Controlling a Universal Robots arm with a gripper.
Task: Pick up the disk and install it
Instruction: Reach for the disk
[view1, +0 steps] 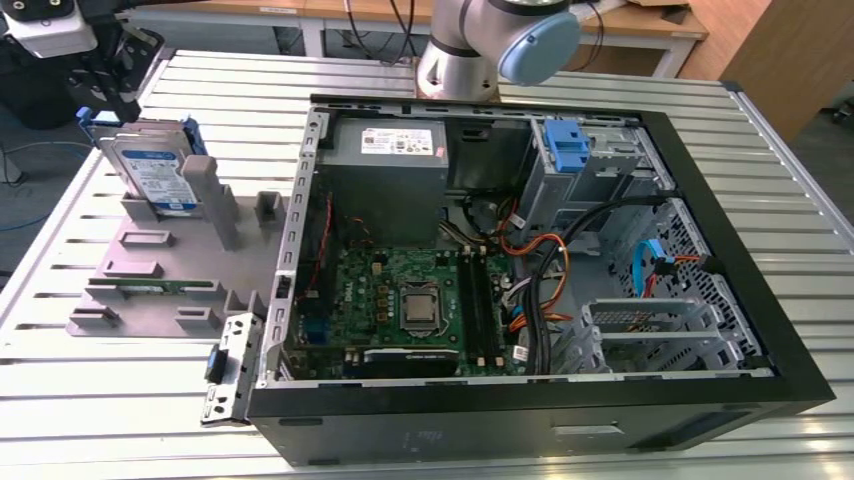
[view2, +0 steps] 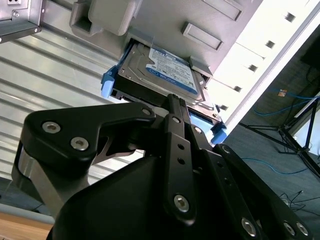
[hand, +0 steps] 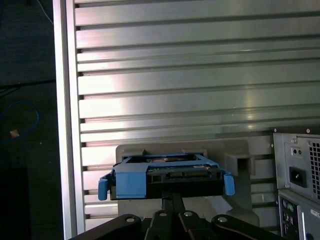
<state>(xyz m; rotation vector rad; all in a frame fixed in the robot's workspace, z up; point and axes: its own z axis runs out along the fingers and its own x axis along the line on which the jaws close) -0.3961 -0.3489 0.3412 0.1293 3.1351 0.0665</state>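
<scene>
Right now the disk stands on its edge in a slot of the grey holder on the bench, at the exterior view's upper left, well apart from the open computer case. In the first wrist view the tool is right at the disk's blue-framed edge (it is shut but not holding the disk). The slot looks snug to me, so a crooked pull could jam the disk, and the blue end tabs could catch on the holder. A weak hold on that thin edge might let it slip and fall. The holder also has a thin green strip lying in it. The case holds a green board, a grey power box, loose cables and a blue bracket with no drive in it.
</scene>
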